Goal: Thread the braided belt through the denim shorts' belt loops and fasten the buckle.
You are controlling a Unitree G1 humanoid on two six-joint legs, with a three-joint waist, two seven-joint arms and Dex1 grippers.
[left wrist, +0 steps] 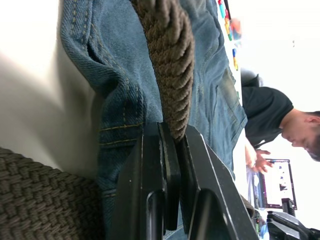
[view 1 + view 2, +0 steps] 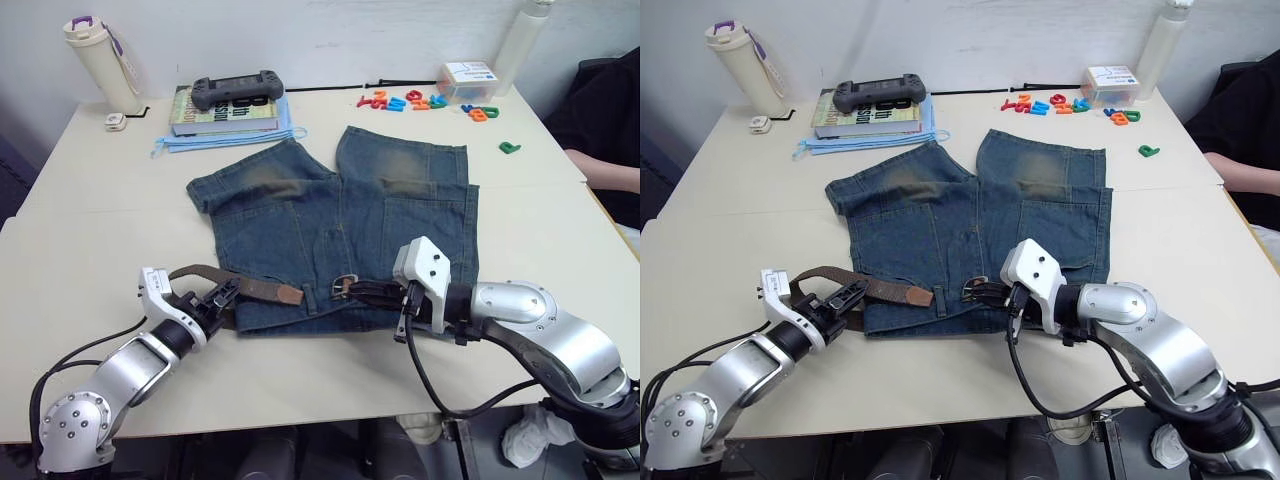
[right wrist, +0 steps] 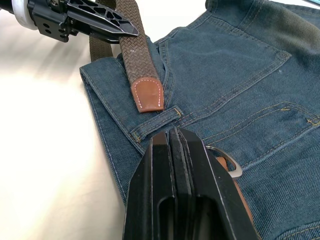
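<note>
The braided belt (image 2: pixel 255 288) is clamped in the left hand (image 2: pixel 222 296) beside the denim shorts (image 2: pixel 330 240). The right hand (image 3: pixel 172 150) is held closed near the buckle (image 2: pixel 344 285).

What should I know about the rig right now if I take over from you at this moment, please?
Left tool: shut on the braided belt, gripping the woven strap behind its tan leather tip.
Right tool: fingers together at the waistband beside the buckle; whether it grips anything I cannot tell.
Denim shorts: flat on the table, waistband toward the robot.
Done: the tip lies on the shorts just short of a belt loop.
Left: pass the tip through that loop, thread any remaining loops, fasten the buckle.
</note>
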